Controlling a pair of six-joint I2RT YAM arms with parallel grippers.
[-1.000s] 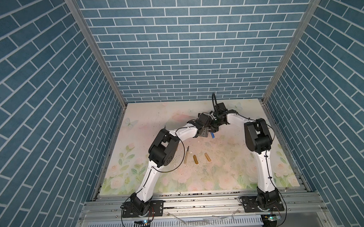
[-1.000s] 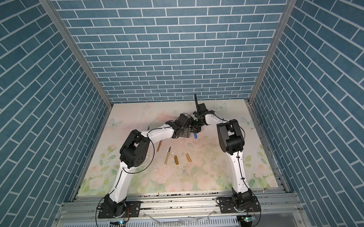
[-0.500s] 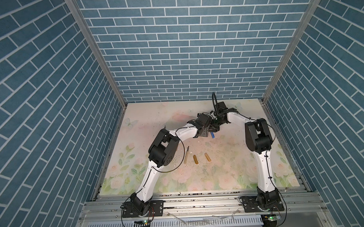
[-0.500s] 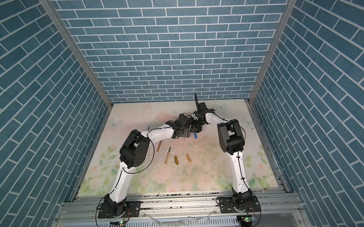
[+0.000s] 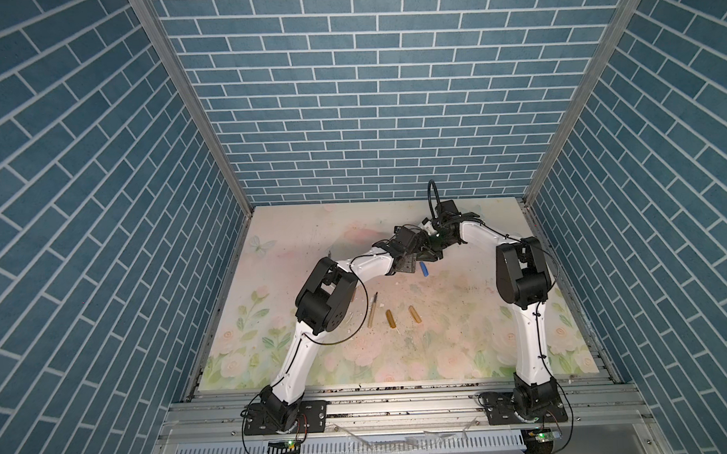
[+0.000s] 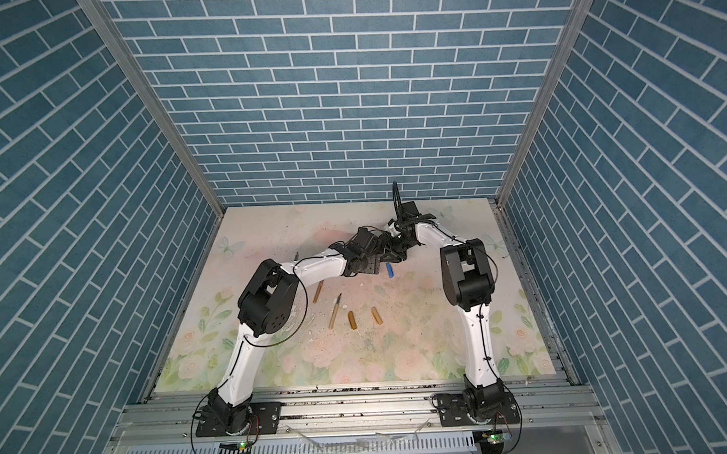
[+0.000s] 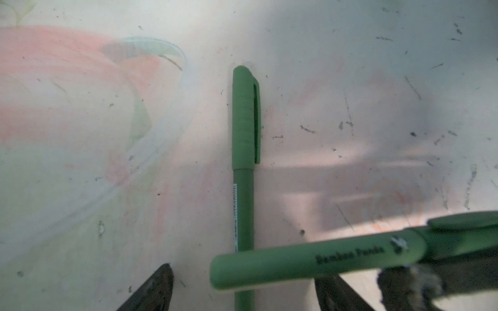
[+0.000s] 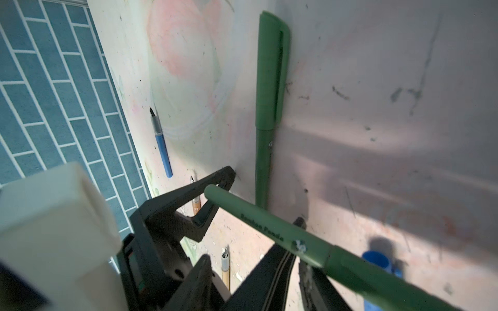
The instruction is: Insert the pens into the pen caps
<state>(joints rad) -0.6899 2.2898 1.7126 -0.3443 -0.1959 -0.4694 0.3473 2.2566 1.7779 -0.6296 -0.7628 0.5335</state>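
Across one fingertip of the part-open right gripper (image 8: 292,239) lies a capped green plastic pen (image 7: 310,258), whose end sits between the wide-apart fingers of the left gripper (image 7: 242,273). Only wrist views show a second capped green pen (image 7: 244,161) flat beneath them, with bare floral mat (image 7: 377,80) around it.

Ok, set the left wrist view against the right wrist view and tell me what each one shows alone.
Left wrist only: the white label strip along the barrel of the capped green pen lying on the table. Right wrist only: an uncapped blue pen, a blue cap, the tips of two brown pens, and the blue brick wall. Both: that lying green pen, and a second capped green pen printed "Bamboo Panda", above it.
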